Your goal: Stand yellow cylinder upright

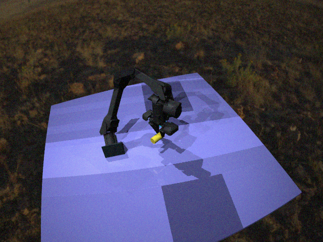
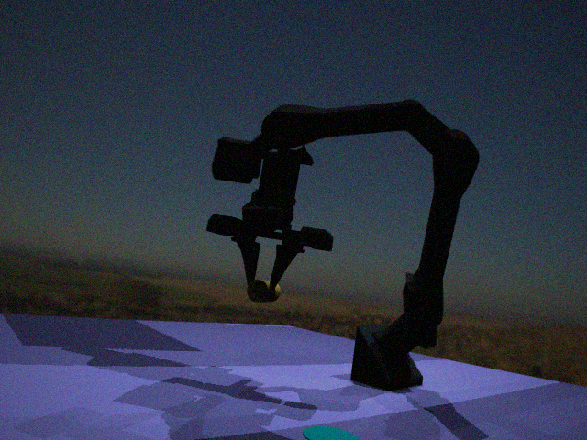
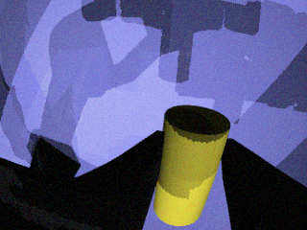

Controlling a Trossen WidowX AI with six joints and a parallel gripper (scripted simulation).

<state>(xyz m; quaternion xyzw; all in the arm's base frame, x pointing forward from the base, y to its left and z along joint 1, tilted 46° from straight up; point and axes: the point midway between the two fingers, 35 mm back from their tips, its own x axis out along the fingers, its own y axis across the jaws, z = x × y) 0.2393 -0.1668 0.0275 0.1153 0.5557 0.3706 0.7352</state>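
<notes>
The yellow tall cylinder [image 1: 156, 138] [image 2: 275, 290] [image 3: 192, 165] is held in the air, well above the table, lying roughly level rather than upright. My gripper [image 1: 160, 134] [image 2: 263, 286] [image 3: 194, 142] points down and is shut on the cylinder, with one finger on each side of it. The cyan circle [image 2: 330, 433] lies flat on the table at the bottom edge of the exterior view, partly cut off. In the top view only slivers of the circle [image 1: 160, 126] show behind the gripper. The circle is not seen in the wrist view.
The arm's base [image 1: 113, 149] [image 2: 386, 362] stands on the blue-violet table [image 1: 104, 213] [image 2: 512, 398]. Dark shadows of the arm and large dark square patches fall across the table top. The table's edges show in the top view, with dry ground beyond.
</notes>
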